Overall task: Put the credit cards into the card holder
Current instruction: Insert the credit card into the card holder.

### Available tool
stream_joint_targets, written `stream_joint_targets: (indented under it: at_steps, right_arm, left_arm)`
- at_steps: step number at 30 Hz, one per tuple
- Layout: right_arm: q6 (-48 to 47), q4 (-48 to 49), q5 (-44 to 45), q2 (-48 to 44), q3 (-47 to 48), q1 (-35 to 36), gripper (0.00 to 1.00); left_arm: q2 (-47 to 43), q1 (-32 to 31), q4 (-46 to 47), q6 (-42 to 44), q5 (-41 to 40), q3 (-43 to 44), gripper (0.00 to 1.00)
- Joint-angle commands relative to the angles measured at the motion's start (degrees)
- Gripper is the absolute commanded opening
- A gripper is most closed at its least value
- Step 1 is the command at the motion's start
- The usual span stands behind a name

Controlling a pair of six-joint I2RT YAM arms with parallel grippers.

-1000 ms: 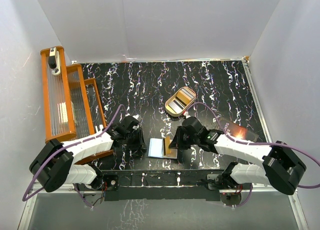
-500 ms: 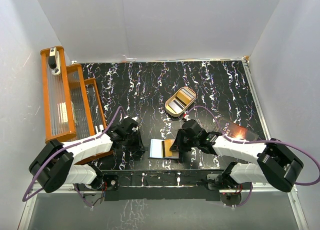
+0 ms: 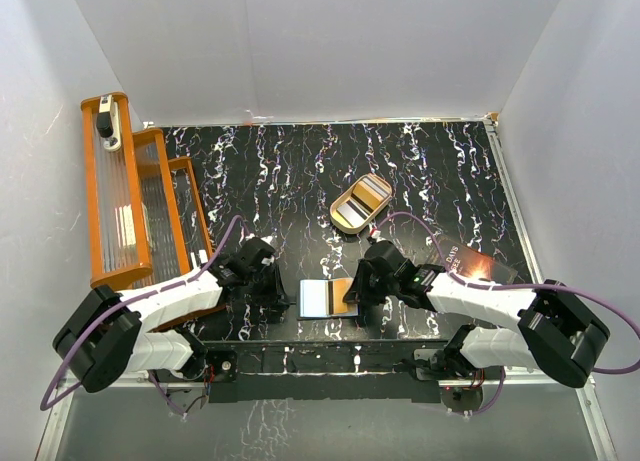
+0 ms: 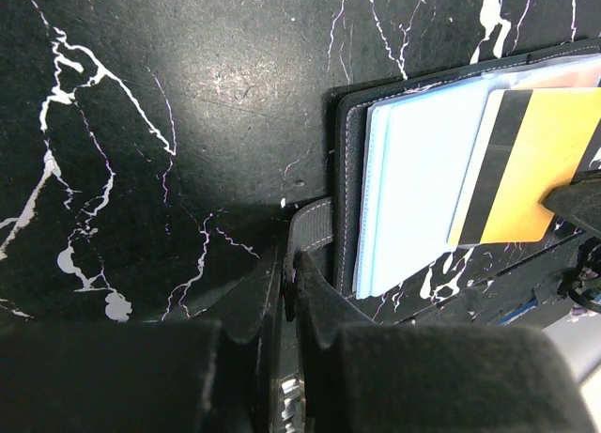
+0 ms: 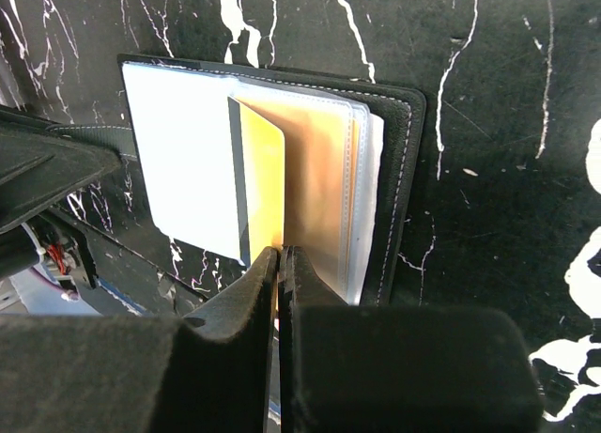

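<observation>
The open card holder [image 3: 326, 299] lay at the table's [image 3: 300, 171] near edge; the left gripper [image 4: 289, 275] pinched its strap [image 4: 315, 228]; the right gripper [image 5: 280, 260] clamped 1 gold-orange card [image 5: 264, 179] over its clear sleeves [image 4: 423, 198].

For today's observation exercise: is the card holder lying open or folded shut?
Open. The card holder lies spread flat, its clear sleeves exposed, with the gold card over them.

No wording here can be made out. The dark sheet [image 3: 478, 265] on the counter [image 3: 300, 171], off by the right arm, carries pale lettering, but it is too small and washed with glare to read. The gold card [image 4: 545, 161] at the card holder [image 4: 346, 151] shows a plain face with a dark stripe.
</observation>
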Motion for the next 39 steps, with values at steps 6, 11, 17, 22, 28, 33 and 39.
stream_joint_targets:
  at_steps: [6,11,17,22,28,33,39]
  right_arm:
    - [-2.1,-3.0,3.1,1.0,1.6,0.1,0.0]
    - [-3.3,-3.1,2.5,2.3,2.5,0.1,0.0]
    - [-5.0,-3.0,1.5,4.3,3.4,0.1,0.0]
    - [-8.3,-3.1,0.6,6.0,4.5,0.1,0.0]
    - [-9.8,-2.7,-0.2,7.3,5.5,0.1,0.0]
    - [-10.5,-2.2,-1.1,8.7,5.9,0.1,0.0]
    - [-10.4,-1.9,-1.9,9.8,6.4,0.1,0.0]
  left_arm:
    - [-1.4,0.1,-1.3,-0.2,-0.4,-0.8,0.0]
    - [-1.4,0.1,-1.1,-0.2,-0.4,-0.9,0.0]
    - [-1.1,0.2,-0.8,-0.1,-0.2,-0.8,0.0]
    - [-0.3,0.2,-0.9,0.2,-0.3,-0.2,0.0]
    - [-0.4,0.1,-1.2,0.3,-0.4,0.0,0.0]
    - [-0.5,0.1,-1.4,0.4,-0.5,-0.1,0.0]
    - [-0.3,0.1,-1.4,0.5,-0.5,0.1,0.0]
